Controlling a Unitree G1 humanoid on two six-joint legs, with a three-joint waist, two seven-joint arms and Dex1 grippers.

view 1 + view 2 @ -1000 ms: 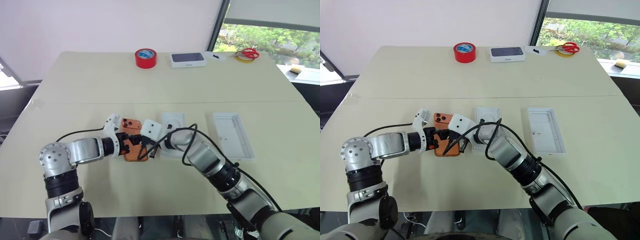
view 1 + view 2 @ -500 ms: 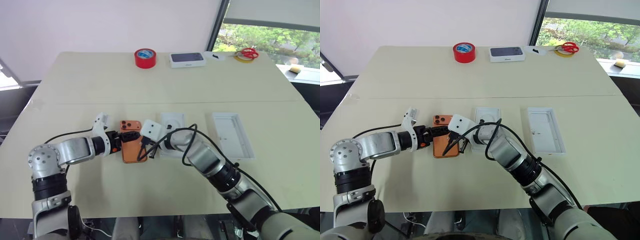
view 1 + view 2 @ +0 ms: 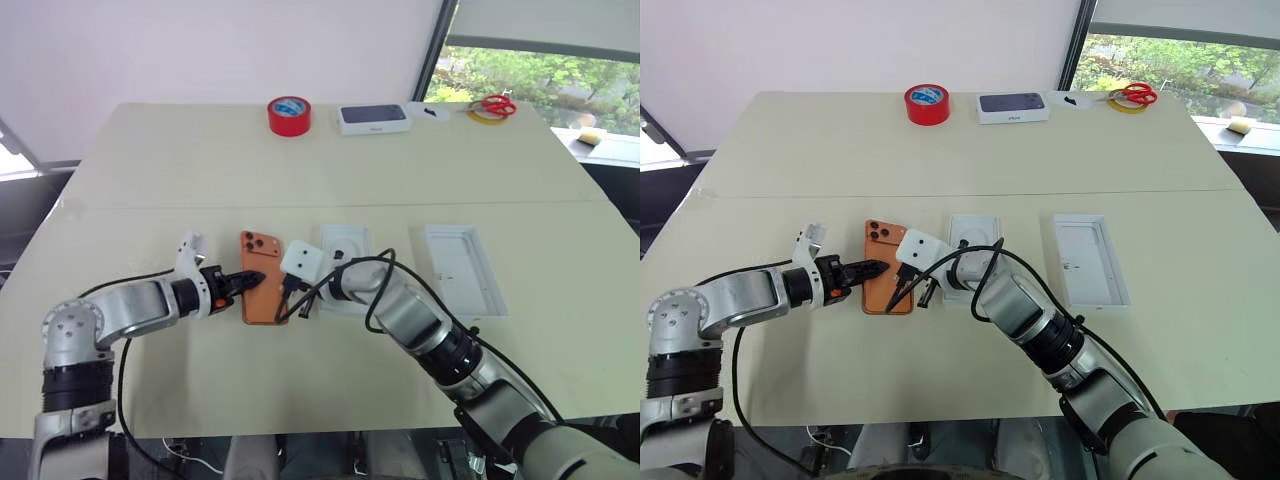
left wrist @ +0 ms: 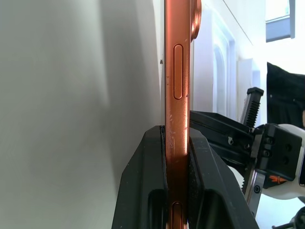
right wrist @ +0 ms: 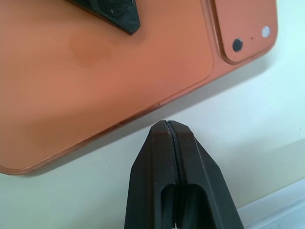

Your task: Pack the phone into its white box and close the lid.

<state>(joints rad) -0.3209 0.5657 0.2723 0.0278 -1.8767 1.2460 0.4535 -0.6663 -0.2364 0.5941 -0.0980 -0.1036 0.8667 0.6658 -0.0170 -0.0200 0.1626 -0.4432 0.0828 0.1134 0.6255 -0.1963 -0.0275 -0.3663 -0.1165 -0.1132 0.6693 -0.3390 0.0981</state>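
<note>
— Cream tabletop [image 3: 200, 170], pale wall behind, window with green trees at the far right corner. What sits nearest the robot?

— Nearest is the phone [image 3: 262, 300], orange, lying back-up with its lens cluster toward the far side. The left gripper [image 3: 252, 279] comes in from the left, and the left wrist view has its two black fingers [image 4: 143, 191] pinched on the phone's thin edge, one above and one below.

— And the other arm?

— Just right of the phone, the right gripper [image 5: 167, 138] has its fingers pressed flat together, nothing between them, tips close beside the phone's long edge. Whether they touch it I cannot tell.

— Where are the box parts?

— Beside the phone on its right, partly behind the right wrist, lies a flat white piece [image 3: 347, 243]; I cannot tell whether it is the white box. Further right, well apart, the lid [image 3: 462, 268] lies with its inside up.

— Anything at the far edge?

— Red tape roll [image 3: 291, 116], a dark-topped white box [image 3: 374, 119], and red scissors [image 3: 497, 105] on a yellow ring.
</note>
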